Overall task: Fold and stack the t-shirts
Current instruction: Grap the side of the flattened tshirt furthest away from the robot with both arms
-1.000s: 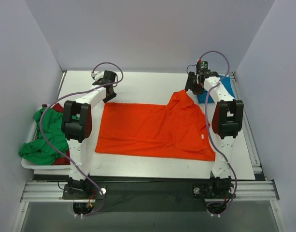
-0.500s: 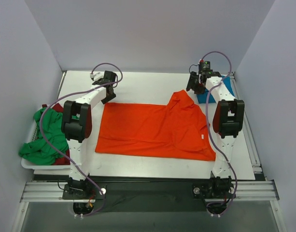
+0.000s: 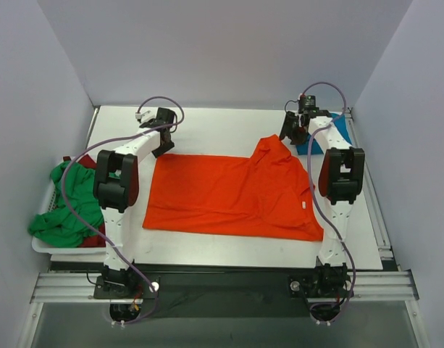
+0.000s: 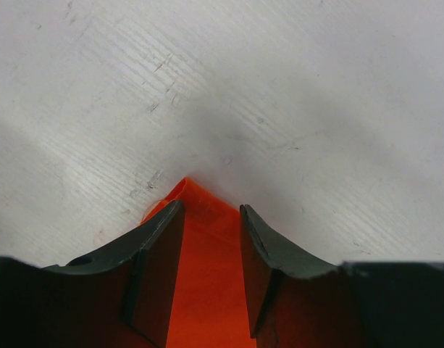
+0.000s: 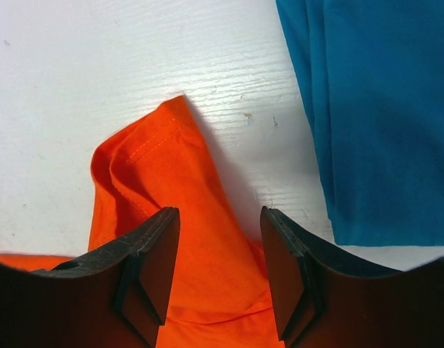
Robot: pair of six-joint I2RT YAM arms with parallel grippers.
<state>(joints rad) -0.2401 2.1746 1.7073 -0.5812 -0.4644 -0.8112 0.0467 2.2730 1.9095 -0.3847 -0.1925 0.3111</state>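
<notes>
Top external: orange shirt (image 3: 232, 196) lies spread on the desk (image 3: 222, 130), long axis left-right. Its two far corners sit at the two sets of fingers, and the rest runs back toward the arm bases. Left wrist: left fingers (image 4: 160, 261) partly open, straddling the far-left corner, tip poking just past them, not clamped. Right wrist: right fingers (image 5: 153, 261) wider apart, bunched far-right corner between them, unpinched. Teal shirt (image 5: 381, 109) lies just right of them. Each arm is nearest its own corner. Likely next: pinch both.

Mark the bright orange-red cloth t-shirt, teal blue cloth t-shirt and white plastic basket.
Orange-red t-shirt (image 3: 229, 196): top view, body centre.
Teal blue t-shirt (image 5: 381, 109): right wrist view, flat face.
White basket (image 3: 62, 250): top view, near rim.
</notes>
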